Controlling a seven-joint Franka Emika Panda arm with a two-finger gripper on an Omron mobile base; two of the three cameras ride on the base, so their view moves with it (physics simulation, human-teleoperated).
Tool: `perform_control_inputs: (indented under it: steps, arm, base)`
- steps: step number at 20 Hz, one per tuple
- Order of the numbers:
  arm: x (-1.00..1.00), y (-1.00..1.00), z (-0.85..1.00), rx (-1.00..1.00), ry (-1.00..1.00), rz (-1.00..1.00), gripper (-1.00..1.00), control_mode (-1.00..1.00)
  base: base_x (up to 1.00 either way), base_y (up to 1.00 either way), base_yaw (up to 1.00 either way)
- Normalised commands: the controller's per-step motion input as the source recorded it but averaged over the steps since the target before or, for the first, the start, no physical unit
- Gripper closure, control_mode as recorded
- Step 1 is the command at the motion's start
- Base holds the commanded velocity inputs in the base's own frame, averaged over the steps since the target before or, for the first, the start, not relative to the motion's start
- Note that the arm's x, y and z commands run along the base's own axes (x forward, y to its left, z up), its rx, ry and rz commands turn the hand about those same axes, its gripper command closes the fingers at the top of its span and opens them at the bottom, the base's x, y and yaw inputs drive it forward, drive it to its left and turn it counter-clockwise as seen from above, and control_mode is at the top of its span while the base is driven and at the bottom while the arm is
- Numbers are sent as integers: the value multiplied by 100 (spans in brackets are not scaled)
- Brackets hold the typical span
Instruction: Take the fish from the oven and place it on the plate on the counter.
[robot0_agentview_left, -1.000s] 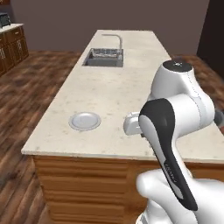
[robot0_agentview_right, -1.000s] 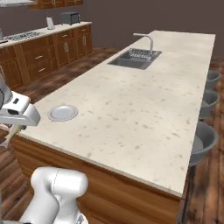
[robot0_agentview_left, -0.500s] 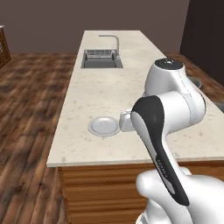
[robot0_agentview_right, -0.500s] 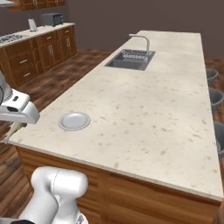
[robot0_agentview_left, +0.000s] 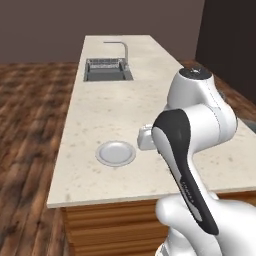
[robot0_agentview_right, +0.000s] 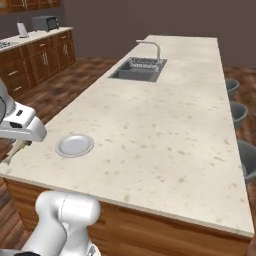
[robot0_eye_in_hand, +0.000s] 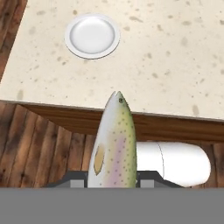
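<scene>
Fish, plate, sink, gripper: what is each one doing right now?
fish: held in the gripper, head pointing toward the counter.
plate: empty, sitting flat on the counter.
sink: tap not running.
gripper: shut on the fish, short of the counter edge.

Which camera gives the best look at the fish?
The hand view: the fish runs up from between the gripper fingers, whole and speckled. The right base view gives a pale sliver under the hand; the left base view adds nothing clear.
</scene>
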Motion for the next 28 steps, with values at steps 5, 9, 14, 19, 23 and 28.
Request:
perform_control_inputs:
  steps: [5, 9, 14, 19, 23, 28]
  arm:
    - [0, 0, 0, 0, 0, 0, 100, 100]
    - [0, 0, 0, 0, 0, 0, 100, 100]
    - [0, 0, 0, 0, 0, 0, 100, 100]
    - [0, 0, 0, 0, 0, 0, 100, 100]
    - [0, 0, 0, 0, 0, 0, 100, 100]
    - [0, 0, 0, 0, 0, 0, 100, 100]
  base:
    - [26, 48, -33]
    - [20, 70, -51]
    - [79, 67, -43]
    - [31, -1, -1]
    - [30, -4, 0]
    - [2, 0, 0]
